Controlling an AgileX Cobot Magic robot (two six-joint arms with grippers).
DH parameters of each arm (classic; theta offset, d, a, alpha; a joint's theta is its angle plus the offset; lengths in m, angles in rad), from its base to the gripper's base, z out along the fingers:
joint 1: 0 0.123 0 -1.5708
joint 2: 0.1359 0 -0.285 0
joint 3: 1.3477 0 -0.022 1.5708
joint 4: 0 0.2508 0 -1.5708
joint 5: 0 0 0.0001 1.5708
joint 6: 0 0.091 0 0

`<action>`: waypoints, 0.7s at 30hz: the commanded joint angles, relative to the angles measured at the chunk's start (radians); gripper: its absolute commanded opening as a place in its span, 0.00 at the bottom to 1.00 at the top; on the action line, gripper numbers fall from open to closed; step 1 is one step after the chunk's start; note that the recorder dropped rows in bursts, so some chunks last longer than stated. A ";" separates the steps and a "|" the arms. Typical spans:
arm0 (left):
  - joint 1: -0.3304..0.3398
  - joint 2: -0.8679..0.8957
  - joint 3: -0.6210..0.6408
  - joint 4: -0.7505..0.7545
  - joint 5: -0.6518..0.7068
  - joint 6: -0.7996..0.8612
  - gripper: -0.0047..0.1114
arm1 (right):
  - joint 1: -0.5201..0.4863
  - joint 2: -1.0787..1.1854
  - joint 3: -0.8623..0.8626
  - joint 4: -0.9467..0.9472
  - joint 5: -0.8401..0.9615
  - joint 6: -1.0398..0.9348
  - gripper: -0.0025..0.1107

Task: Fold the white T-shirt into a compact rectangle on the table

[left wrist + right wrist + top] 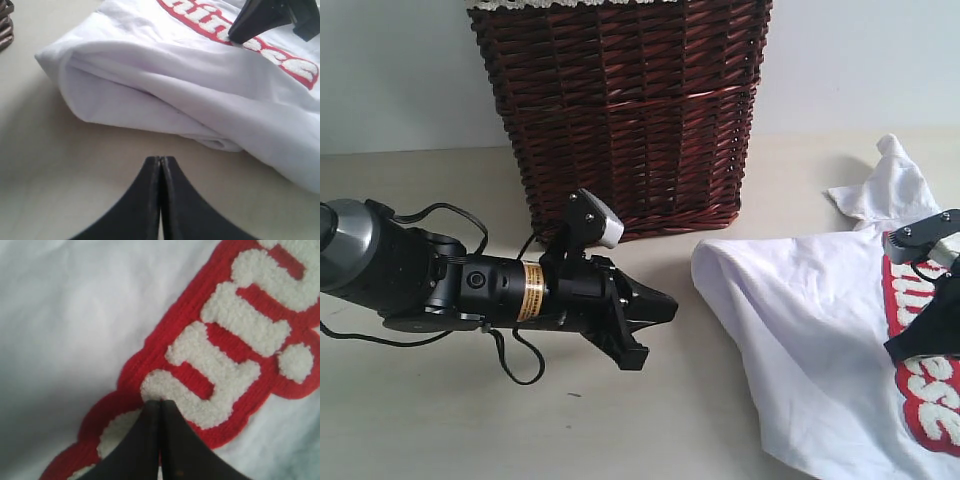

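Exterior view: you see the white T-shirt (800,320) lying crumpled on the right part of the table (420,430). Its red band (920,400) faces up and one sleeve points toward the far edge. Your left gripper (665,305) sits low over bare table in front of the dark wicker basket (630,110), jaws pressed together, apart from the shirt. Your right gripper (898,348) rests its tips on the red band.

Left wrist view: your left jaws meet tip to tip with no gap and hold nothing. The shirt's rounded folded edge lies just ahead of them on the table.

Right wrist view: your right jaws are closed against each other, and their tips touch the fuzzy white lettering (220,365) on the red band.
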 commanded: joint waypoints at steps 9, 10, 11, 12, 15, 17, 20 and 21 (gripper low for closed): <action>-0.002 -0.015 -0.008 -0.014 -0.009 0.002 0.04 | -0.003 0.055 -0.003 -0.799 -0.023 0.863 0.02; -0.002 -0.022 -0.008 -0.014 -0.009 0.002 0.04 | -0.003 0.046 -0.005 -0.835 -0.026 0.895 0.02; -0.002 -0.031 -0.008 -0.014 -0.012 0.002 0.04 | 0.000 0.029 -0.014 -0.836 -0.035 0.906 0.02; -0.002 -0.041 -0.008 -0.014 -0.021 0.002 0.04 | 0.002 0.004 -0.022 -0.821 -0.042 0.906 0.02; -0.002 -0.064 -0.008 -0.014 -0.027 0.002 0.04 | 0.031 -0.096 -0.044 -0.787 -0.036 0.893 0.02; -0.002 -0.074 -0.008 -0.014 -0.035 0.002 0.04 | 0.057 -0.159 -0.053 -0.768 -0.034 0.893 0.02; -0.002 -0.074 -0.008 -0.014 -0.033 0.002 0.04 | 0.113 -0.243 -0.053 -0.761 -0.015 0.889 0.08; -0.002 -0.074 -0.008 -0.014 -0.033 0.002 0.04 | 0.139 -0.265 -0.053 -0.747 0.003 0.873 0.12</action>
